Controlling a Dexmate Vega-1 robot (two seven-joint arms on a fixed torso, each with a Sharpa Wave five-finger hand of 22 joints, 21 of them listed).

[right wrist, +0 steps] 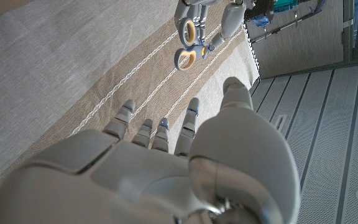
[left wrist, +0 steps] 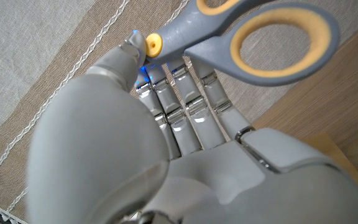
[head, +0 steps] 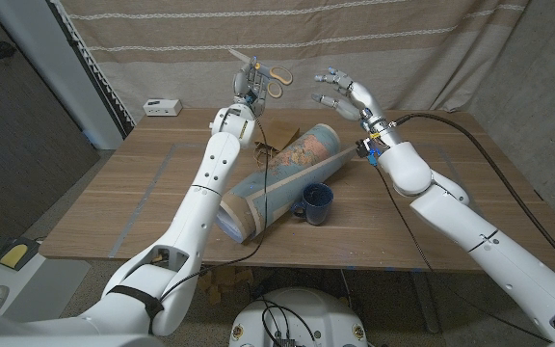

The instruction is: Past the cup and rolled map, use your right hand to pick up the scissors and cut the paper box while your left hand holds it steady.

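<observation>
Scissors (head: 271, 81) held aloft in the left hand (head: 247, 85); right hand (head: 340, 92) spread, holding nothing

Your left robot hand (head: 247, 79) is raised above the far edge of the wooden tabletop (head: 133, 202), holding the grey-and-yellow-handled scissors (head: 272, 81). Your right robot hand (head: 340, 92) hangs to its right, apart, fingers spread. The rolled printed map tube (head: 282, 178) lies diagonally mid-table; the dark blue cup (head: 316, 203) stands just right of it. A small white box (head: 162, 107) sits at the far left corner.
</observation>
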